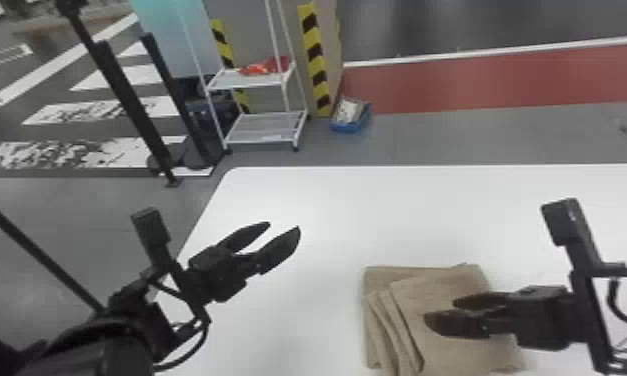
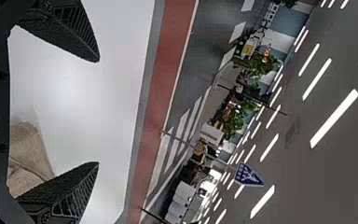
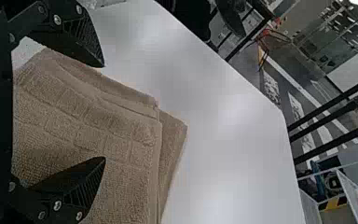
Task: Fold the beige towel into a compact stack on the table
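On the left, beyond the left edge of a white tabletop point(image 1: 327, 210), black upright posts point(image 1: 134, 105) stand on a grey floor marked with broad white stripes. The robot's left arm comes in from the bottom left, crossing the tabletop's left edge, and its gripper, the left gripper point(image 1: 283, 226), is over the tabletop just inside that edge — open, its two flat black fingers spread well apart. Past the far left corner stands a white rack point(image 1: 264, 132) with two shelves, something red point(image 1: 264, 66) lying on the upper one. To its right come a column with yellow and black stripes point(image 1: 317, 65), a small blue bin point(image 1: 349, 122) on the floor, and a red strip of floor point(image 1: 477, 80) running beyond the tabletop's far edge. The beige towel point(image 1: 417, 295) lies on the tabletop, well in from the left edge and well short of the far edge. It is folded into a layered, roughly rectangular stack, a little untidy: several folds fan out along its left side, and the top panel sits at a slant. On the right, the right gripper point(image 1: 440, 310) points left over the towel, also open — its fingers stand apart, though whether they touch the cloth I cannot tell.
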`<state>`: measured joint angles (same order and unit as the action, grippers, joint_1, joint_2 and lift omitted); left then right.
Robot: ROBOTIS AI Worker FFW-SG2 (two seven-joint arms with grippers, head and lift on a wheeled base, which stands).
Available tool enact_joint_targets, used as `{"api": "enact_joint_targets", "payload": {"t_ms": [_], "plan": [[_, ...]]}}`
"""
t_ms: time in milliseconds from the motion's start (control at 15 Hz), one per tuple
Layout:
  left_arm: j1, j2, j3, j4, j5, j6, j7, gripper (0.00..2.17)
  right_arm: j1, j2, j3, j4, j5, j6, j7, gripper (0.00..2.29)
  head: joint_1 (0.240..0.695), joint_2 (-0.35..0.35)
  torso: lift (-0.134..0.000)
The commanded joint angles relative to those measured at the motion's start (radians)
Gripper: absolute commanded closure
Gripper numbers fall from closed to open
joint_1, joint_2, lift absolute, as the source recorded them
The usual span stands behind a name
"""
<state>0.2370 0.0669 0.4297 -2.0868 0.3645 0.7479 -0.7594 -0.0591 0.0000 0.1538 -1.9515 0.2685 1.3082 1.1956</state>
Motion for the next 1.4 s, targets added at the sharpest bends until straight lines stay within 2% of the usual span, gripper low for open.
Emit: {"api": "enact_joint_targets", "payload": {"t_ms": [0, 200, 400, 533, 1067, 1333], "plan": [[-0.002, -0.001, -0.005, -0.001, -0.004, 0.0, 0.002, 0.09, 0.01, 0.001, 0.013, 0.017, -0.115, -0.005, 0.001, 0.2, 0.695, 0.307, -0.124], [-0.001, 0.001, 0.001, -0.004, -0.004, 0.0, 0.003, 0.09, 0.022, 0.001, 0.07, 0.077, -0.218, -0.033, 0.027, 0.2, 0.695, 0.35, -0.124], [0.001, 0.001, 0.004, 0.005, -0.006, 0.0, 0.0, 0.09, 0.008, 0.001, 0.119, 0.172, -0.199, -0.094, 0.015, 0.2, 0.695, 0.35, -0.124], [0.001, 0.001, 0.004, 0.007, -0.007, 0.0, -0.002, 0.09, 0.007, 0.001, 0.119, 0.178, -0.175, -0.082, 0.018, 0.2, 0.695, 0.35, -0.124], [-0.005, 0.004, 0.004, 0.027, -0.007, -0.006, -0.003, 0.09, 0.031, 0.001, 0.001, -0.006, -0.147, 0.188, 0.076, 0.2, 0.695, 0.35, -0.124], [-0.005, 0.004, 0.003, 0.027, -0.009, -0.003, -0.002, 0.09, 0.042, 0.001, -0.065, -0.104, -0.12, 0.204, 0.133, 0.2, 0.695, 0.35, -0.124]]}}
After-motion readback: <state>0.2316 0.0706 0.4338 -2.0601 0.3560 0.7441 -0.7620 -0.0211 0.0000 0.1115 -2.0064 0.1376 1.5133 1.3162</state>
